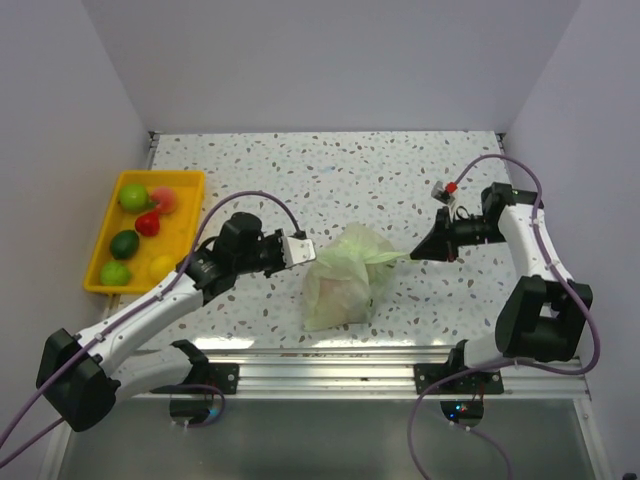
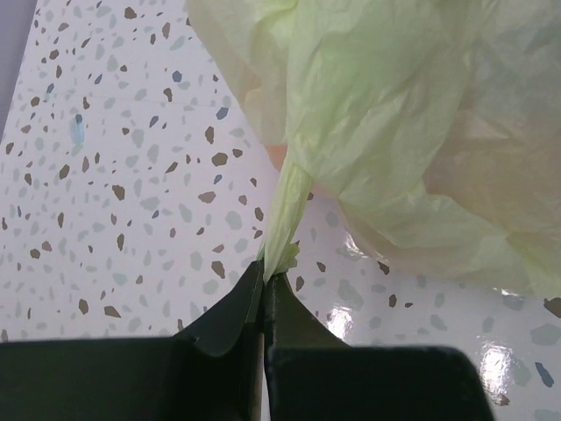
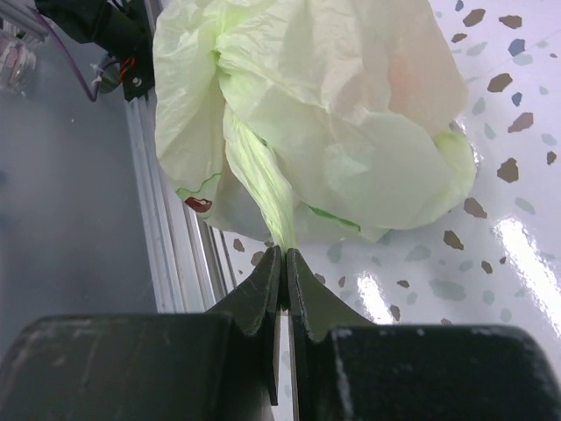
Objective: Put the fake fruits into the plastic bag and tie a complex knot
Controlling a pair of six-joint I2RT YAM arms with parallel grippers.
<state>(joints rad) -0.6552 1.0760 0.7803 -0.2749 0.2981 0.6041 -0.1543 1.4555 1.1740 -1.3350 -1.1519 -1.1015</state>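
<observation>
At the near edge, the two arm bases are seen bolted to a metal rail (image 1: 330, 365). Just beyond it, a pale green bag (image 1: 343, 282) is set on the speckled table (image 1: 330, 170), roughly midway between the arms, bulging, with a pinkish shape dimly seen through its thin skin. From the bag's top, two twisted strips of its plastic are drawn out to opposite sides. The left strip (image 2: 289, 210) is pinched at its end by the left gripper (image 2: 266, 274), whose fingers are closed tight on it with no gap between them. The right strip (image 3: 260, 189) is clamped in the same way by the right gripper (image 3: 284, 256), and it is stretched almost level above the table. Farther off, at the left wall, a shallow yellow tray (image 1: 160, 176) is seen, well apart from the bag, with several fruits (image 1: 133, 196) lying in it: three green, two red or pink, and one yellow.
</observation>
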